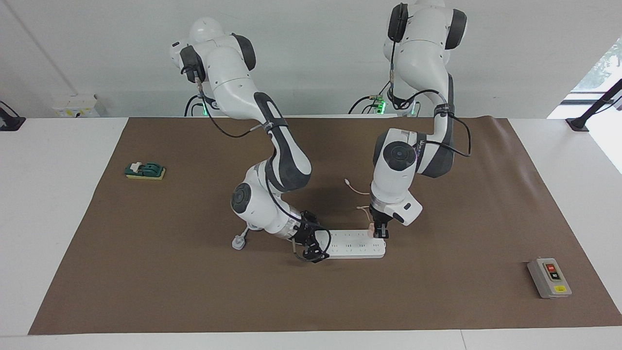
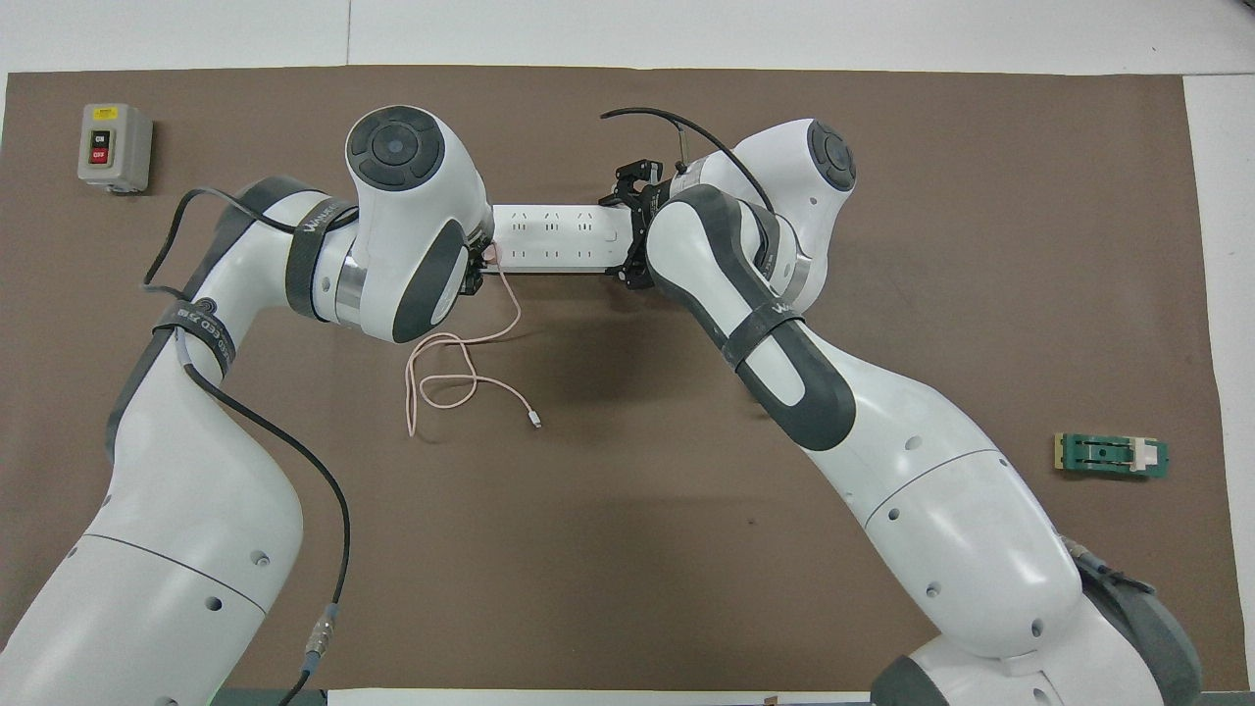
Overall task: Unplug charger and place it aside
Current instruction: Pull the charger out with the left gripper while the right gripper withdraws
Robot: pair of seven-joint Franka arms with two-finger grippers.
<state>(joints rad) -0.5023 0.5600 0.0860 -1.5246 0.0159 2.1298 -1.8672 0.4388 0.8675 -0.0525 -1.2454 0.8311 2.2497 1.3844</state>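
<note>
The small pink charger sits plugged into the white power strip, at the strip's end toward the left arm. My left gripper points straight down and is shut on the charger; in the overhead view the arm's wrist hides it. The charger's thin pink cable curls on the mat nearer to the robots. My right gripper straddles the strip's other end across its width, clamped on it.
A grey switch box with a red button lies toward the left arm's end. A green block lies toward the right arm's end. The strip's white plug rests beside the right arm's wrist.
</note>
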